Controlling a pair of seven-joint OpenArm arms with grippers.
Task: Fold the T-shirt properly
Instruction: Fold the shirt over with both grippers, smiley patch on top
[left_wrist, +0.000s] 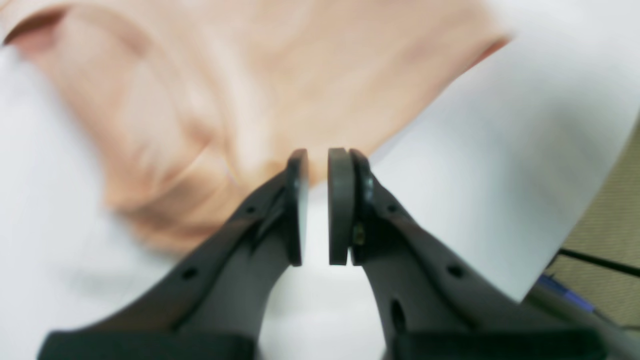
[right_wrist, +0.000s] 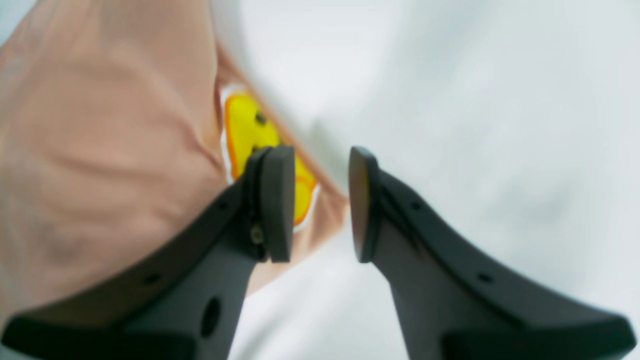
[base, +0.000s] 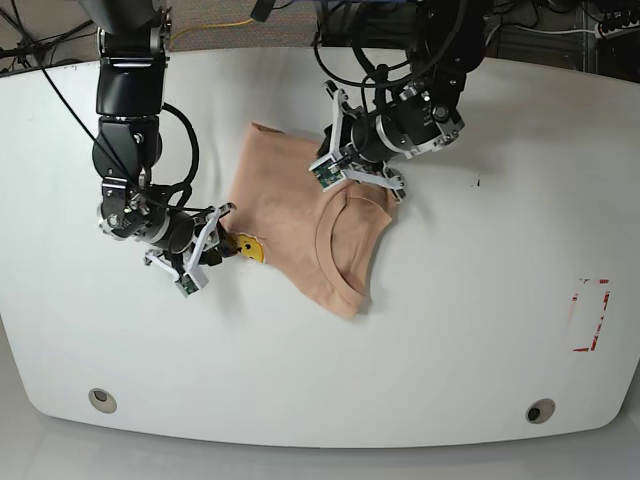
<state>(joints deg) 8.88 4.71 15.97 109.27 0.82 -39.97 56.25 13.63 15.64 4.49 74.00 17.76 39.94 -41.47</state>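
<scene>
The T-shirt (base: 300, 235) is lying mostly flat and partly folded on the white table (base: 470, 330), smiley print (base: 250, 247) at its edge. The left gripper (left_wrist: 318, 205) is hovering over the shirt, pads nearly together, empty. The right gripper (right_wrist: 320, 202) is hanging beside the print, jaws apart, empty.

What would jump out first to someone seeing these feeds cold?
The peach T-shirt, lying mostly flat and partly folded mid-table, against the bare white table. Next, its bright yellow smiley print at the shirt's edge, right beside the right gripper, whose jaws stand apart and empty. The left gripper sits at the shirt's far edge, jaws nearly closed.
</scene>
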